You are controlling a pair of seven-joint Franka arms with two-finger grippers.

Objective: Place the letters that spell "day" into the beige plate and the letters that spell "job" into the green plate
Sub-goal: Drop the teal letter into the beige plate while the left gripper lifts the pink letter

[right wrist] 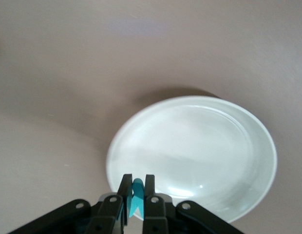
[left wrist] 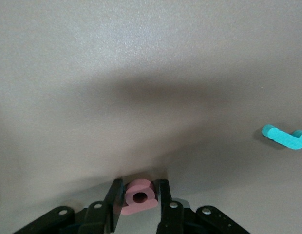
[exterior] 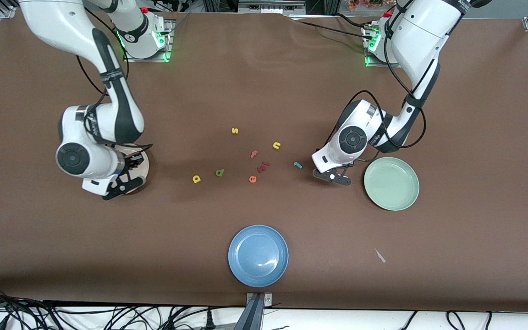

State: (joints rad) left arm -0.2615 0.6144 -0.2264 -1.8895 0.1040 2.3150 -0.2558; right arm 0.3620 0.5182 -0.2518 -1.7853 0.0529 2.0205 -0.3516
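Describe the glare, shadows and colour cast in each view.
Front view: even light, a small glint on the blue plate, green lamps glowing at both arm bases. Left wrist view: brown table washed to grey, a broad soft shadow across it. Right wrist view: beige plate looks whitish, with a small highlight.

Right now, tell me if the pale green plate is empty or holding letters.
Empty: the round pale mint-green plate shows only bare surface, no foam letters.

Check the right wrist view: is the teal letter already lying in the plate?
No. The teal letter is pinched between the right gripper fingers, above the beige plate rim, not lying in it.
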